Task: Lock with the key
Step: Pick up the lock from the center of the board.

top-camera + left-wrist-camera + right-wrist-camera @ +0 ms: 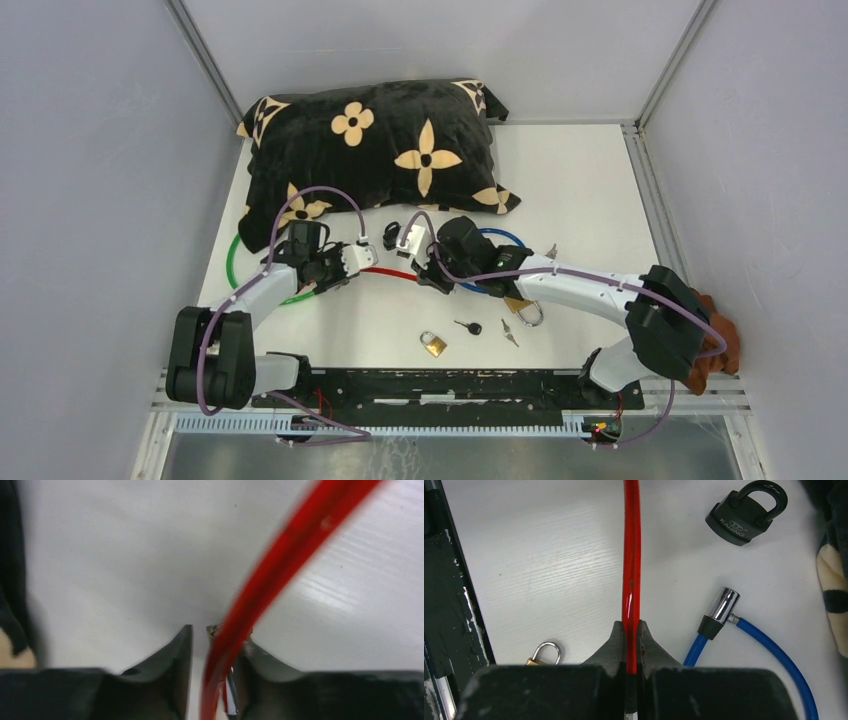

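Far left corner of the table (580, 180): taken up by the black pillow (370, 150), which runs along the far edge past the middle. We find bare surface at the far right corner and down the right edge as far as the brown object (722, 345).

Mid-table is crowded. The red cable (390, 272) stretches between the left gripper (362, 262) and the right gripper (428, 272) like a low bar. The black padlock (746, 515) lies just beyond it, with the blue cable (774, 649) beside it.

Left edge: the green cable (231, 265) loops under the left arm.

Near edge, centre: brass padlock (433, 344), black key (467, 326) and silver keys (510, 332) lie close together. We note bare surface to their left.
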Action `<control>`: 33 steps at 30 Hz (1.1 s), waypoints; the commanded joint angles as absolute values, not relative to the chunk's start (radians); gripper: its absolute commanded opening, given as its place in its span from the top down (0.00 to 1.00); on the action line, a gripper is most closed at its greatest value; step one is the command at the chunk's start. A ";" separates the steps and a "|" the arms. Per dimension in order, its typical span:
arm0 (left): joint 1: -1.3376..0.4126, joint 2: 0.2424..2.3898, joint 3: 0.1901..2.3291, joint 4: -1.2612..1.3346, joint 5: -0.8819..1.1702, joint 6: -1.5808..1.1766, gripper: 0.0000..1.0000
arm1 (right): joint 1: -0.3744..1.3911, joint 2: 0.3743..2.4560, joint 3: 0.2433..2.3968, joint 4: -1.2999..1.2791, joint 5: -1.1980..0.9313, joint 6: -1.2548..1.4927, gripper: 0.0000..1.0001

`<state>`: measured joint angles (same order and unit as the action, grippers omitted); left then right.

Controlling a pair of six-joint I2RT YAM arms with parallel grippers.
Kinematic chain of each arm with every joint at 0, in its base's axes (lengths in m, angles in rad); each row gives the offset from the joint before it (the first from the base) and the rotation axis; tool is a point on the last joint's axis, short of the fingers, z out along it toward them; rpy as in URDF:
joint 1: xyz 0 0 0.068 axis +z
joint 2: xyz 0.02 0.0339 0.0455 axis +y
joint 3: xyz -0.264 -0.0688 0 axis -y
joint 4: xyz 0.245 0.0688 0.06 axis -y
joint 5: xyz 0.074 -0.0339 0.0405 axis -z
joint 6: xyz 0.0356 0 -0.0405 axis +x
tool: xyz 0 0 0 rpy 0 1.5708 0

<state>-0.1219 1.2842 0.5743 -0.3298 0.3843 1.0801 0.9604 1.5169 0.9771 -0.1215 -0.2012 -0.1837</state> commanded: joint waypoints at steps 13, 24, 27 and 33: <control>-0.241 1.146 0.729 -0.541 0.246 1.196 0.98 | 0.897 1.693 1.241 -0.238 -0.391 -0.112 0.13; -0.309 0.999 0.707 -0.514 0.279 1.080 0.98 | 0.844 1.727 1.214 -0.246 -0.494 -0.045 0.45; -0.312 0.997 0.731 -0.506 0.285 1.035 0.98 | 0.844 1.725 1.207 -0.261 -0.477 -0.051 0.52; -0.314 0.945 0.771 -0.530 0.358 0.923 0.98 | 0.844 1.700 1.226 -0.288 -0.430 -0.084 1.00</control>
